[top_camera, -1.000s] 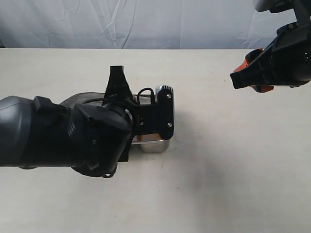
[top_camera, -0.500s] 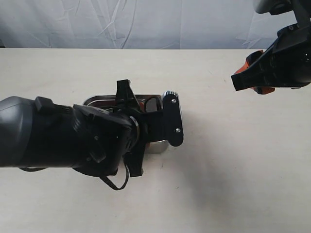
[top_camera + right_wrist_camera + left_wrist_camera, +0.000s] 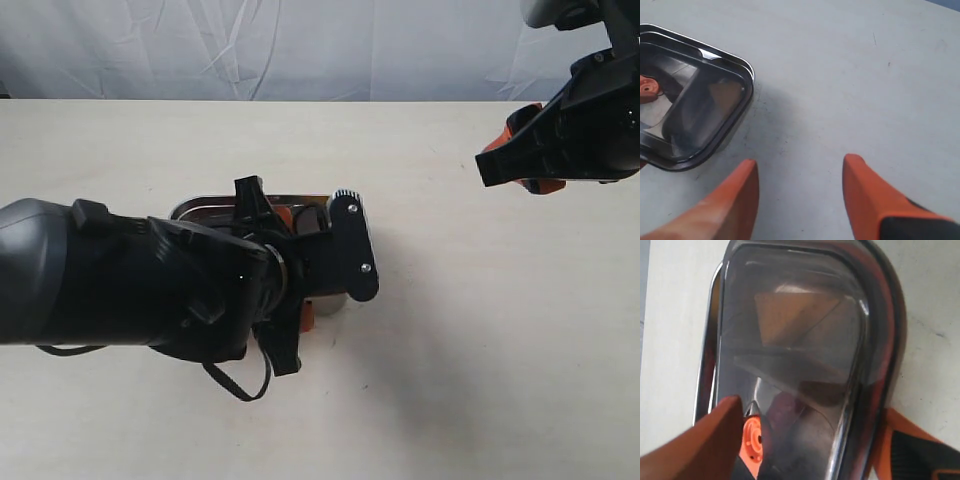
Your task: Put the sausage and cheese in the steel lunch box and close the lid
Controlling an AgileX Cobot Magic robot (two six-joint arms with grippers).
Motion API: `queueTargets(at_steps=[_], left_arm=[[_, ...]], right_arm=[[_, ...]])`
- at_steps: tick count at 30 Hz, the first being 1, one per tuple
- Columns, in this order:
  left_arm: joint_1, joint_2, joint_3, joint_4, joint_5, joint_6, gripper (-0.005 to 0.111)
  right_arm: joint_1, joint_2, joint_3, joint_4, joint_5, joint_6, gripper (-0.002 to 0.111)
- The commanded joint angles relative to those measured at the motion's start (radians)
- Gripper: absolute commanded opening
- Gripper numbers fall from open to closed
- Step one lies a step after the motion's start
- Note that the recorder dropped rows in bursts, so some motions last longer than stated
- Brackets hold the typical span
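**Item 1: left gripper** [image 3: 812, 412]. Fingers set wide apart, with nothing clamped between them. One finger is over the lid beside the centre valve [image 3: 752, 437], and the other is outside the lid's long edge. Whether either finger touches cannot be told.

**Item 2: lid** [image 3: 795, 270]. Dark and see-through, it lies on top of the steel lunch box [image 3: 707, 365], left of centre in the exterior view and mostly hidden under the left arm. Its long axis runs left to right across that frame, matching the box. The box's steel rim shows past it along one long side, so it is probably not yet pressed home there.

**Item 3: sausage** [image 3: 785, 407]. A dim red shape under the lid, close to the valve. Its heading is too blurred to tell.

**Item 4: cheese** [image 3: 800, 320]. An orange wedge under the lid, in the compartment beyond the divider.

**Item 5: table** [image 3: 480, 350]. A pale surface that carries the box.

**Item 6: right gripper** [image 3: 800, 162]. It is at the upper right of the exterior frame, well apart from the box, with its fingers spread and nothing held.

**Step in hand (judgement):** both foods are loaded and the lid is being closed. The next move calls for even downward pressure along the long side where the rim shows, keeping the lid square to the box.
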Motion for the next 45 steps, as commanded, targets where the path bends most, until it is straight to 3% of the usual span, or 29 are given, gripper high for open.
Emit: queueTargets(at_steps=[1,26,32,35,38,45], left_arm=[[-0.008,-0.001,0.001,-0.015,0.036,-0.012,0.07],[-0.035,-0.001,0.001,-0.087,0.143,-0.012,0.07],[-0.035,-0.001,0.001,-0.054,0.146,-0.012,0.07],[-0.035,-0.001,0.001,-0.048,0.146,-0.014,0.07],[-0.035,-0.001,0.001,-0.048,0.146,-0.014,0.07],[-0.035,-0.001,0.001,-0.042,0.144,-0.014,0.07]], right_arm=[[-0.004,-0.006,-0.003,-0.009,0.004,0.001,0.05],[-0.004,-0.006,-0.003,-0.001,0.008,0.001,0.05],[-0.004,0.003,0.02,0.193,0.049,-0.001,0.049],[-0.004,0.027,0.076,0.302,0.039,-0.034,0.034],[-0.004,0.057,0.151,0.38,-0.039,-0.033,0.0],[-0.004,0.164,0.203,0.59,-0.144,-0.168,0.0]])
